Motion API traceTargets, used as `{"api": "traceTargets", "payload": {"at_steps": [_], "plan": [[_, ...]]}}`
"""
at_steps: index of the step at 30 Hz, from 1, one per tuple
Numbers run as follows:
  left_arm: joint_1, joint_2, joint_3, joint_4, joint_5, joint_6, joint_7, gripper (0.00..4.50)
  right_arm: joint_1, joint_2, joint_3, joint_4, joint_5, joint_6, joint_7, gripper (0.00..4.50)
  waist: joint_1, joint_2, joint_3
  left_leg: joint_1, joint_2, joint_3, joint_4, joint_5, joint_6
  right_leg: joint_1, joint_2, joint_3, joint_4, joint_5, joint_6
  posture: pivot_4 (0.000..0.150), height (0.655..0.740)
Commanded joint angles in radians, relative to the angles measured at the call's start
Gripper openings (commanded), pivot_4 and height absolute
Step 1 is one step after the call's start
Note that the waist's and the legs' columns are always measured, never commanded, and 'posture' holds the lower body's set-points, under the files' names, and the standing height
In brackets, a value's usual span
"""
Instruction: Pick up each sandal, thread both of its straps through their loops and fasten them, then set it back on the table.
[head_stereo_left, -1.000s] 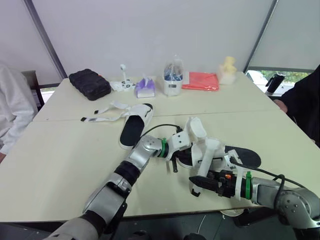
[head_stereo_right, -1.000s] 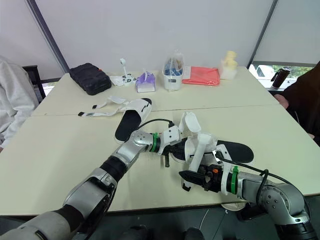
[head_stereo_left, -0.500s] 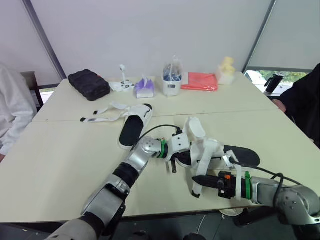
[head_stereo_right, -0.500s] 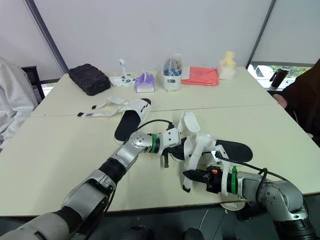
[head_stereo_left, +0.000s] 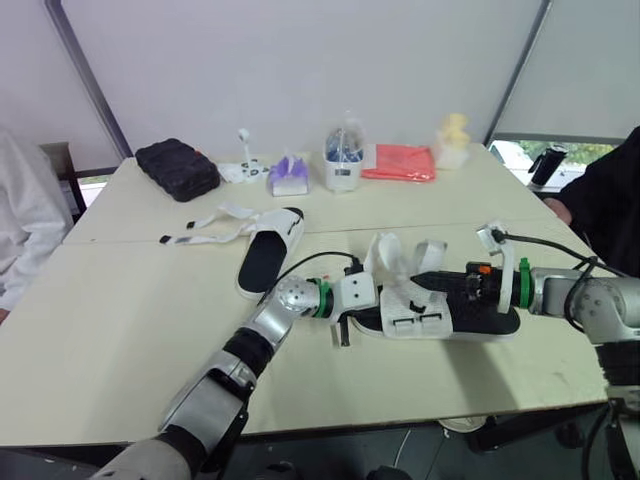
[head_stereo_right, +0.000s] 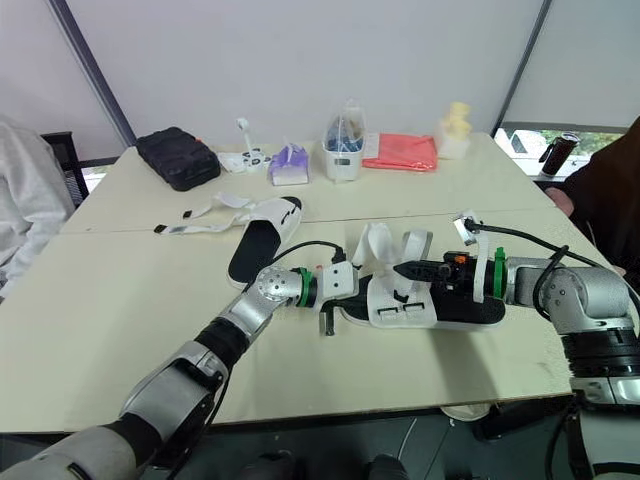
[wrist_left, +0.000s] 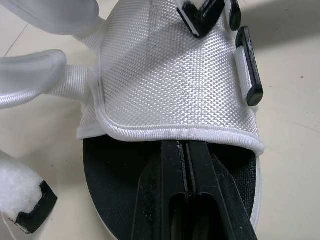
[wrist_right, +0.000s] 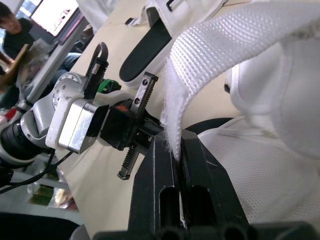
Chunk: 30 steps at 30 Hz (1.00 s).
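Swung round from the front edge of the desk since a second ago, the right tool now reaches in from the robot's right, low over the near sandal. Its fingers are narrow, pinched on a strap of white webbing with a fuzzy edge. The sandal lies flat near the desk's middle – black footbed, white sole, a white woven upper carrying black loops, and its straps standing up loose and unthreaded. At the sandal's other end the left tool is closed tight over the footbed, just under the hem of the upper. Farther back a second sandal lies with its straps splayed flat towards the robot's left. Along the far edge sit a black case, a purple pack, a white tub and a red cloth.
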Motion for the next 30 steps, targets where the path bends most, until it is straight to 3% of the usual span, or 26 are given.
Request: {"api": "traceTargets", "payload": {"at_steps": [1,8,16,24,30], "plan": [[0.055,0.016,-0.017,-0.020,0.025,0.065,-0.002,0.00,-0.067,-0.031,0.017,0.049,-0.049,-0.005,0.100,0.04,0.001,0.000,0.000,0.000,0.000,0.000,0.000,0.000,0.000,0.000,0.000,0.000,0.000,0.000,0.000,0.150,0.7400],[0.098,0.026,-0.028,-0.089,0.029,0.112,-0.004,0.00,-0.132,-0.062,0.061,0.138,-0.098,0.073,0.249,0.04,0.004,0.000,0.000,0.000,0.000,-0.001,-0.001,0.000,0.000,0.000,0.000,0.000,0.000,0.000,0.000,0.150,0.7400],[0.112,0.021,-0.038,-0.117,0.031,0.134,0.003,0.00,-0.161,-0.068,0.063,0.179,-0.119,0.153,0.293,0.04,0.005,0.000,0.000,0.000,0.000,-0.001,-0.001,0.000,-0.001,0.000,0.000,0.000,-0.001,0.000,0.000,0.150,0.7400],[0.124,0.020,-0.041,-0.140,0.029,0.148,0.001,0.00,-0.120,-0.055,0.121,0.185,-0.235,0.029,0.316,0.04,0.006,0.000,0.000,-0.001,0.000,-0.001,-0.001,-0.001,-0.001,0.000,0.000,0.000,-0.001,0.000,0.000,0.150,0.7400],[0.126,0.022,-0.041,-0.145,0.029,0.153,0.002,0.00,-0.118,-0.066,0.160,0.159,-0.259,0.041,0.378,0.04,0.005,0.000,0.000,-0.001,0.000,0.000,-0.001,-0.001,-0.001,-0.001,0.000,0.000,-0.001,0.000,0.000,0.150,0.7400]]}}
